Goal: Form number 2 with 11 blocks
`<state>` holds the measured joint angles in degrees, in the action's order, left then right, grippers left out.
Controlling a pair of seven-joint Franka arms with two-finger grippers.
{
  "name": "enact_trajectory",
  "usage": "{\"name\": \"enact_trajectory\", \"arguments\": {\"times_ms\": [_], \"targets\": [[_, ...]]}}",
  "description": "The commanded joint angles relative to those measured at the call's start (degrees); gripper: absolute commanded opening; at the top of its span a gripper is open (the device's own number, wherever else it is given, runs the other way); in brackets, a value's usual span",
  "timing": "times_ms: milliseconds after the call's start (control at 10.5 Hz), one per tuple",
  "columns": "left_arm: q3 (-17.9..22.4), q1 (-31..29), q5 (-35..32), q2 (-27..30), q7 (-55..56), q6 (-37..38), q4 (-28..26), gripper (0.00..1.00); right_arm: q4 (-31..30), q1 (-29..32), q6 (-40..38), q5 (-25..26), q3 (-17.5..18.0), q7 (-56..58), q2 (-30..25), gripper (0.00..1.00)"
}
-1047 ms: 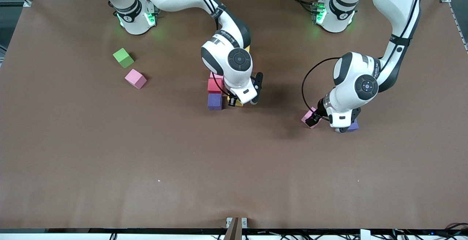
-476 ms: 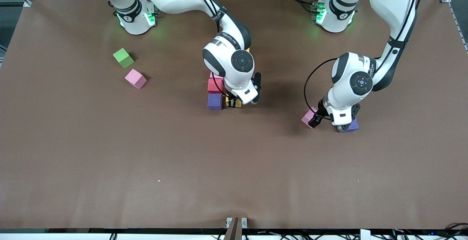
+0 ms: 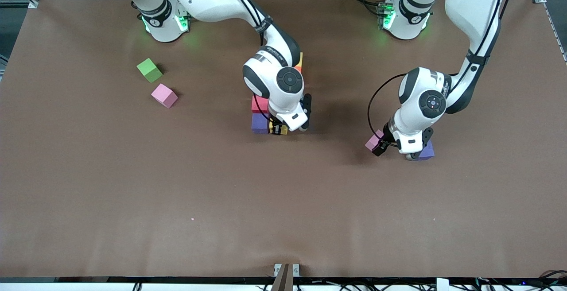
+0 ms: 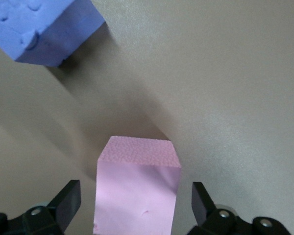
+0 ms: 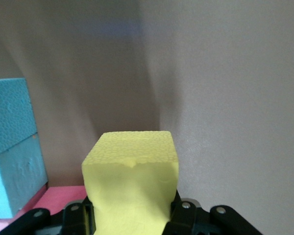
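Note:
My right gripper [image 3: 288, 129] is shut on a yellow block [image 3: 283, 129] [image 5: 132, 181], low beside the violet block [image 3: 260, 123] of the partly built number 2 [image 3: 259, 104]. Much of that figure is hidden under the right arm; a red block and an orange edge [image 3: 300, 63] show. Light blue blocks [image 5: 10, 147] stand beside the yellow one in the right wrist view. My left gripper [image 3: 394, 151] [image 4: 135, 203] is open toward the left arm's end, its fingers [image 4: 68, 200] either side of a pink block [image 3: 373, 141] [image 4: 137, 186]. A violet-blue block [image 3: 426, 151] [image 4: 54, 29] lies close by.
A green cube [image 3: 149, 70] and another pink block [image 3: 164, 95] lie toward the right arm's end of the brown table [image 3: 283, 211]. The pink one is nearer to the front camera.
The right gripper has brought the yellow block closer to the violet block. The left hand has shifted slightly toward the pink block, still open.

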<state>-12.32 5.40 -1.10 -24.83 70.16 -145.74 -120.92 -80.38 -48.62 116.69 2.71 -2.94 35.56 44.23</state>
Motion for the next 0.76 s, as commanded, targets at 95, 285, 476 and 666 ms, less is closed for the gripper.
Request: {"name": "enact_trajectory", "arguments": {"times_ms": [95, 285, 476, 666], "targets": [[-0.3, 0.0, -1.9, -3.3, 1.6, -4.5, 0.5, 0.97, -2.0, 0.6, 2.0, 1.8, 0.5, 0.7, -0.4, 0.19], [-0.3, 0.0, -1.9, -3.6, 1.6, -5.1, 0.5, 0.70, -2.4, 0.6, 2.8, 1.8, 0.5, 0.8, -0.4, 0.19], [-0.5, 0.4, -1.8, -2.9, 3.5, -5.0, 0.6, 0.33, -2.8, 0.5, 2.8, 1.8, 0.5, 1.9, -0.4, 0.19], [-1.0, 2.7, -1.8, -2.7, 10.2, -4.4, 2.3, 0.13, -3.5, 0.6, 3.4, 1.8, 0.5, 2.1, -0.4, 0.19]]}}
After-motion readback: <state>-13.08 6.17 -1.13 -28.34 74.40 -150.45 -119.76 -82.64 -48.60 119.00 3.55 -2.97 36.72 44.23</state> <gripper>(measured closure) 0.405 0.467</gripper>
